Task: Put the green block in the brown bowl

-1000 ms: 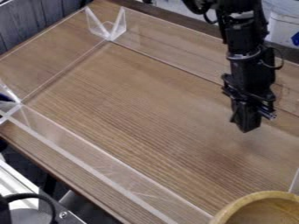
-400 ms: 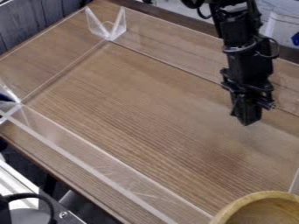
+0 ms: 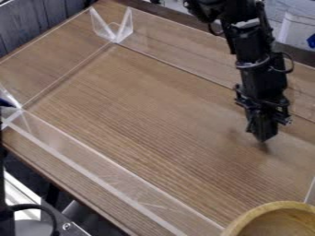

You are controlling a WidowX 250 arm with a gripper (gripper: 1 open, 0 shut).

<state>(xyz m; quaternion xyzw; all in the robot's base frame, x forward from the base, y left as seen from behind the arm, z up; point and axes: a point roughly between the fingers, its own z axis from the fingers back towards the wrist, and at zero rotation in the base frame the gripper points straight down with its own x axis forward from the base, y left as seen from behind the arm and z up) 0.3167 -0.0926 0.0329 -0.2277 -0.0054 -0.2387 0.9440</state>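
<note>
Hanging over the wooden table point(image 3: 135, 111), the gripper point(image 3: 262, 135) is pressed together, empty

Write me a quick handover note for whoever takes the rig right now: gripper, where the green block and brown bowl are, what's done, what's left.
Gripper: jaws shut, pointing steeply down, low over the wooden table on the right side; nothing visibly held.
Brown bowl: at the bottom right corner of the view, only partly in frame; no block shows in the part of it that is visible.
Green block: not visible anywhere in this view; it may be hidden behind the gripper or out of frame, I cannot tell.
Done: nothing that shows.
Left: locate the block, grasp it, carry it to the bowl, release.
</note>
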